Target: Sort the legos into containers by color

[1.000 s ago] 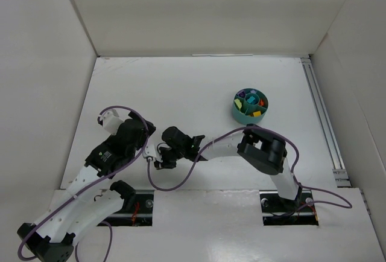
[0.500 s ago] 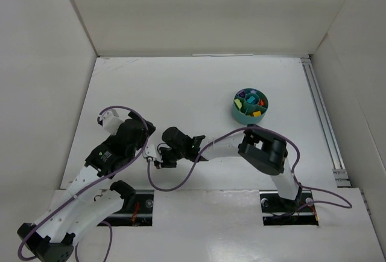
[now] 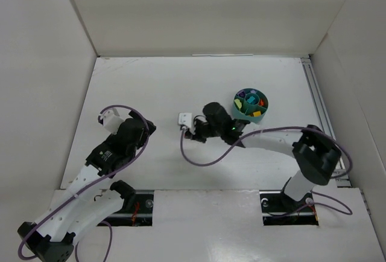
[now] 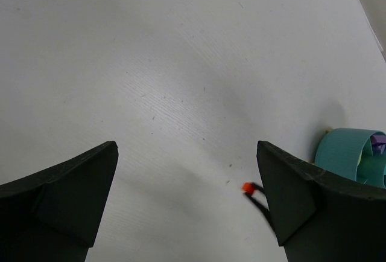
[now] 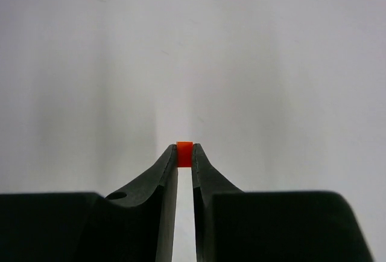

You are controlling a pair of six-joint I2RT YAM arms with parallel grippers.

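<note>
- One orange lego was pinched between the right hand tips, centre frame.
- Left hand hung released above the counter.
- Teal cup sat upper right.

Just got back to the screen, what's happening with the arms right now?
The right gripper is shut on a tiny orange brick, pinched at its fingertips over the table, to the left of the teal cup in the top view. The left gripper is open and holds nothing. The cup has several colored bricks in it.
</note>
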